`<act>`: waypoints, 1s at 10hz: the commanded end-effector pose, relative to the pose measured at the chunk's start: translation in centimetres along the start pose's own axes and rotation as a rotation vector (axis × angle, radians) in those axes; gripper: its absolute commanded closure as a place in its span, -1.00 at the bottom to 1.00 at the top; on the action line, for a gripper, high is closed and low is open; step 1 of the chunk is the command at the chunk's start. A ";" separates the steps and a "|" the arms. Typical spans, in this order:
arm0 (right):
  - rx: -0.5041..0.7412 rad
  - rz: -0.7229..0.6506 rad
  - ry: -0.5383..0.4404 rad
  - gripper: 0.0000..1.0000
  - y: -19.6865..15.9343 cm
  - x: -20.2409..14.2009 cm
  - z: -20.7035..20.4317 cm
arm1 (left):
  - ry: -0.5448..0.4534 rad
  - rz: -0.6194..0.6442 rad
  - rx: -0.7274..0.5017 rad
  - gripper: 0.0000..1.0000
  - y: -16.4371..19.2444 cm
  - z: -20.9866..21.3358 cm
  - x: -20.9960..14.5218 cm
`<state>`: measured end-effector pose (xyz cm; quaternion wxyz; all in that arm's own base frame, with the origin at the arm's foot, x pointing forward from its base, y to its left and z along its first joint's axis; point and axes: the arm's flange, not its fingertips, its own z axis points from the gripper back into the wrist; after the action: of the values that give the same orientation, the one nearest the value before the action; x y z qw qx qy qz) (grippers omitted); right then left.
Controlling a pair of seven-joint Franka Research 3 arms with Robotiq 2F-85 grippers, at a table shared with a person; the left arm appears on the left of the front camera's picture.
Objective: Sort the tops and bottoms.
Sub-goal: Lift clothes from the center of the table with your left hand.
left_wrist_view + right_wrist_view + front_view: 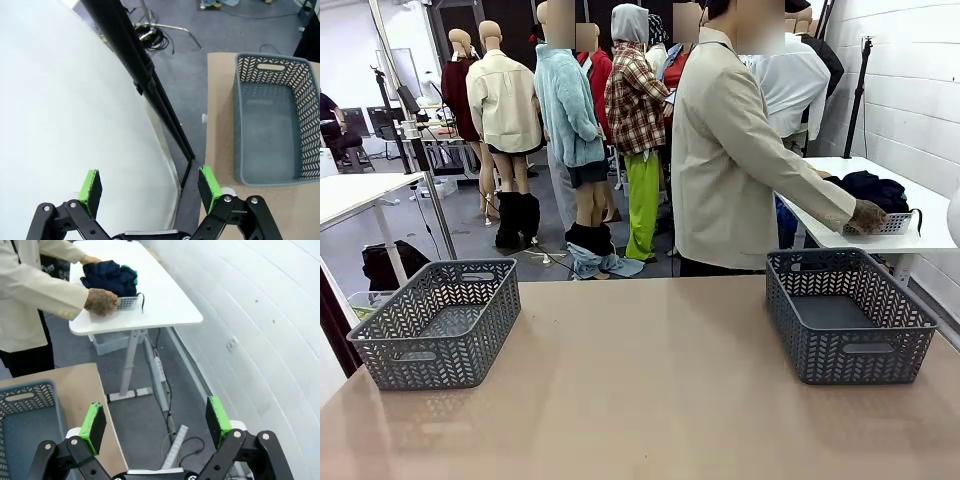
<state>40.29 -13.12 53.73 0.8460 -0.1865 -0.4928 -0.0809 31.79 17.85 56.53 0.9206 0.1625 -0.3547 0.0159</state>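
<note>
Sorting has not begun: both grey baskets, the left basket (438,320) and the right basket (848,315), sit empty on the tan surface (650,400). The clothes (107,275) lie heaped in a small white basket (127,302) on a side table (165,300), where the person's hand (101,301) rests. A green edge in that heap may be the bottoms (131,271). The left end effector (149,180) and right end effector (156,415) gape, holding nothing. Every garment is left to place, by my reading.
</note>
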 end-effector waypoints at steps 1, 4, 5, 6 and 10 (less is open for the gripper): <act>-0.013 -0.004 -0.006 -1.00 -0.6 0.0 0.1 | -0.023 -0.020 0.016 -1.00 -0.4 0.7 0.6; -0.013 -0.004 -0.006 -1.00 -0.6 0.0 0.1 | -0.023 -0.020 0.016 -1.00 -0.4 0.7 0.6; -0.013 -0.004 -0.006 -1.00 -0.6 0.0 0.1 | -0.023 -0.020 0.016 -1.00 -0.4 0.7 0.6; -0.013 -0.004 -0.006 -1.00 -0.6 0.0 0.1 | -0.023 -0.020 0.016 -1.00 -0.4 0.7 0.6; -0.013 -0.004 -0.006 -1.00 -0.6 0.0 0.1 | -0.023 -0.020 0.016 -1.00 -0.4 0.7 0.6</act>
<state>40.09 -13.57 53.84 0.8448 -0.1887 -0.4934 -0.0854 31.85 17.11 57.23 0.9170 0.1685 -0.3614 0.0080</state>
